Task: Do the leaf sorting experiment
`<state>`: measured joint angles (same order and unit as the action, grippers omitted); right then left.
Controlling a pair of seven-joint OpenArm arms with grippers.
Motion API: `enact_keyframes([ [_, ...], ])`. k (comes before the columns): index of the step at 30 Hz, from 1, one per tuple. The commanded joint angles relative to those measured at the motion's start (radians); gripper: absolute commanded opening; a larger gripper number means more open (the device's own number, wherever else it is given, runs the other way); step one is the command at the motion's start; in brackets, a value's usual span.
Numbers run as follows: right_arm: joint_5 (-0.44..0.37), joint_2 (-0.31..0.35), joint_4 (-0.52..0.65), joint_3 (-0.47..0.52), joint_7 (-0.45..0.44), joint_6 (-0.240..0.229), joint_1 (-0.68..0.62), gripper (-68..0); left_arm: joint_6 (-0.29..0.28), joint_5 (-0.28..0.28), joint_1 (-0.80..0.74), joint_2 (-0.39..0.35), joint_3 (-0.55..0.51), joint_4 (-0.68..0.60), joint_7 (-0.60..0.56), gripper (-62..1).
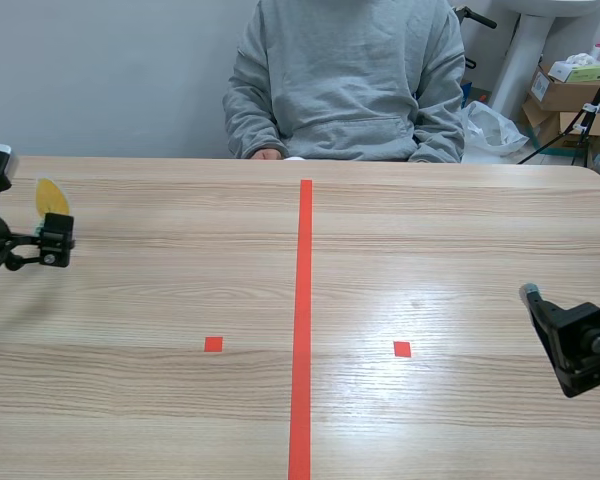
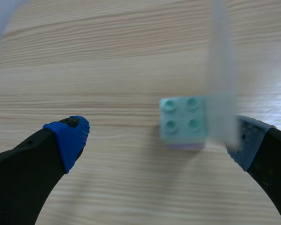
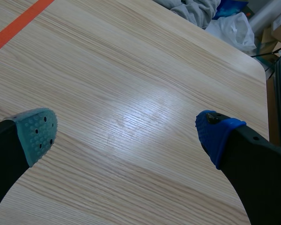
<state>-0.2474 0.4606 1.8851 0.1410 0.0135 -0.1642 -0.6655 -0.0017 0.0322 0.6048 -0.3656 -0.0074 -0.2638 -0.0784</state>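
Yellow leaf: it stands upright at the far left of the wooden table, just behind the left gripper and well apart from the red tape line.
Pale green brick: a four-stud toy brick on the table, between the left gripper's fingers and much nearer one finger than the other.
Left gripper: its fingers are spread wide, and neither pad presses on the brick.
Right gripper: its fingers are also wide apart, low over the wood, and hold nothing.
Step in hand: this looks like taking up the leaf by its base. It would go best with the brick centred between the pads first. The fingers should then close on the brick's flat sides, not on the thin leaf, and lift straight up.
Hard to make out: a blurred pale strip rises beside the brick and may be the leaf seen edge-on. Whether it is fixed to the brick or touches the nearer pad cannot be told. The scene view hides the brick and cuts off the left arm. The person sits across the table, and no sorting place shows.
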Motion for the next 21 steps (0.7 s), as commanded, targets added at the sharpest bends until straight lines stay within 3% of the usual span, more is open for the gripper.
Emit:
enact_keyframes([
  [1, 0.000, 0.016, 0.003, 0.004, -0.008, 0.007, 0.000, -6.7, -0.011, -0.009, -0.045, -0.041, 0.023, -0.078, -0.007, 0.4],
  [6, 0.000, 0.016, 0.003, 0.004, -0.008, 0.007, 0.000, -6.7, -0.023, -0.021, -0.267, -0.086, 0.068, -0.334, 0.017, 0.4],
  [11, 0.000, 0.016, 0.003, 0.004, -0.008, 0.007, 0.000, -6.7, -0.031, -0.104, -0.565, -0.124, 0.067, -0.720, 0.024, 0.4],
  [17, 0.000, 0.016, 0.003, 0.004, -0.008, 0.007, 0.000, -6.7, -0.032, -0.103, -0.949, -0.146, 0.037, -1.241, 0.029, 0.4],
  [21, 0.000, 0.016, 0.003, 0.004, -0.008, 0.007, 0.000, -6.7, -0.031, -0.103, -1.139, -0.150, 0.026, -1.480, 0.027, 0.4],
])
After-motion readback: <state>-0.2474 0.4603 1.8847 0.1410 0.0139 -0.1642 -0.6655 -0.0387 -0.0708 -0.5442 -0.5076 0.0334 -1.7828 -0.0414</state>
